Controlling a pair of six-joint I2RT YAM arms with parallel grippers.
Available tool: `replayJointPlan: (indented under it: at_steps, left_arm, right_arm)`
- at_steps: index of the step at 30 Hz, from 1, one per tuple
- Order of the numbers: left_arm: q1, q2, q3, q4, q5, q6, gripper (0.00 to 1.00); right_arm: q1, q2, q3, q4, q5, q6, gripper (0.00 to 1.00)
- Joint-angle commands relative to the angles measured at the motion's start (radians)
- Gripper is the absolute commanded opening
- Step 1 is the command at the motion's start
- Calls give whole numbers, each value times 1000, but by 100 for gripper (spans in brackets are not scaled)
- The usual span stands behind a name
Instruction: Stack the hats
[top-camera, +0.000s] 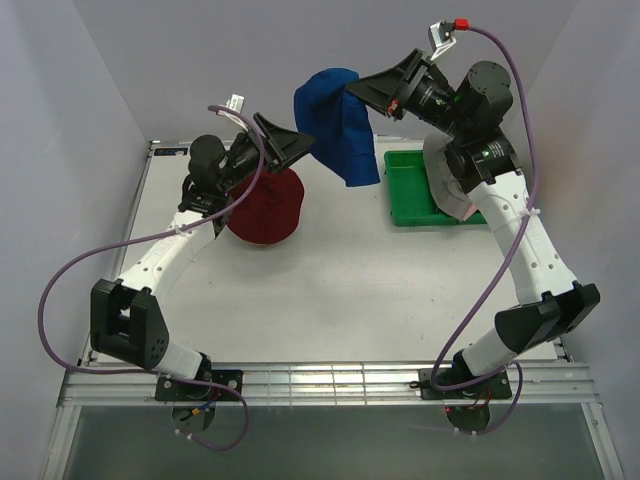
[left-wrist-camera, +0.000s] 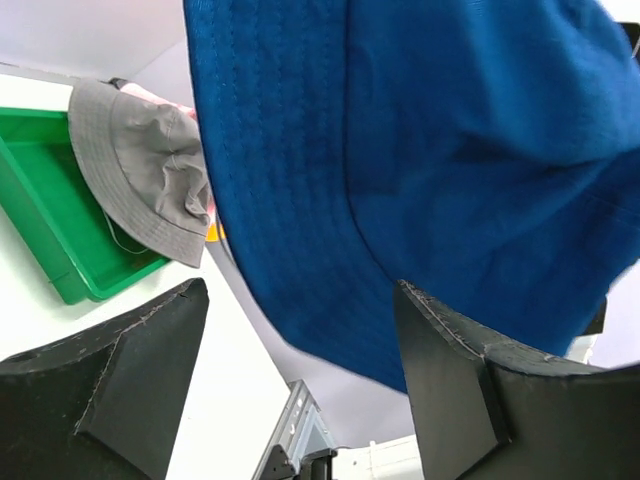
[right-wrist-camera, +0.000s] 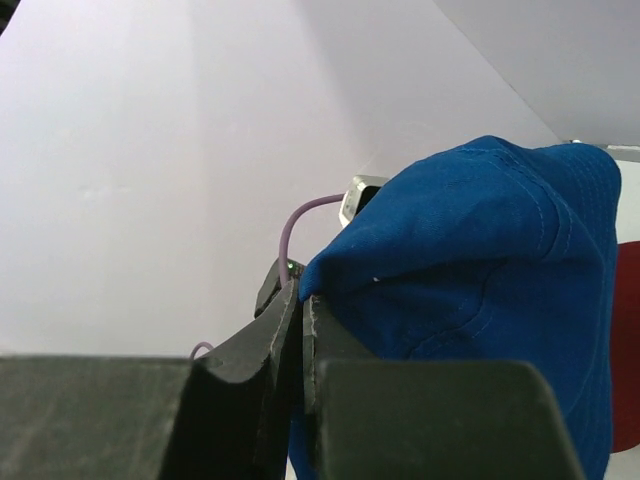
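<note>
Now the right end effector (right-wrist-camera: 300, 335) is pinched tight on the edge of the blue hat (top-camera: 338, 125), fabric clamped between the two fingers, and the hat hangs in the air above and just right of the dark red hat (top-camera: 268, 210). My read is that it's held high so the floppy brim can drop open before it goes down over the red crown.

The left end effector (top-camera: 295, 145) is held high above the dark red hat with its fingers wide apart and nothing gripped. From its wrist view the blue brim hangs right in front of that gap, so it looks ready to catch the loose side and spread the opening.

The dark red hat rests crown-up on the bench (top-camera: 330, 290), plainly the base of the stack.

Well to the right of the dark red hat, the green tray (top-camera: 410, 185) carries the grey hat (left-wrist-camera: 140, 170), draped over its edge and waiting its turn.

As for the blue hat, it's a deep, even blue. Rows of stitching ring the brim. The crown is creased and folded where it's pinched, and the rest sags limp. Soft stuff, so it'll slump wherever it's let go.
</note>
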Motion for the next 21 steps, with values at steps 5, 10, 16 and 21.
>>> replayJointPlan:
  at_steps: [5, 10, 16, 21]
  left_arm:
    - [-18, 12, 10, 71, -1, -33, 83]
    - [-18, -5, 3, 96, -12, -33, 69]
    - [-12, -51, -5, 81, -18, -10, 32]
    - [34, -85, -14, 35, 2, 3, 4]
  right_arm:
    - [15, -34, 10, 72, -20, 12, 8]
    - [15, -40, -24, 71, -22, -6, 8]
    - [16, -32, -60, 12, -4, -75, 8]
    - [15, -15, -93, -25, 7, -159, 8]
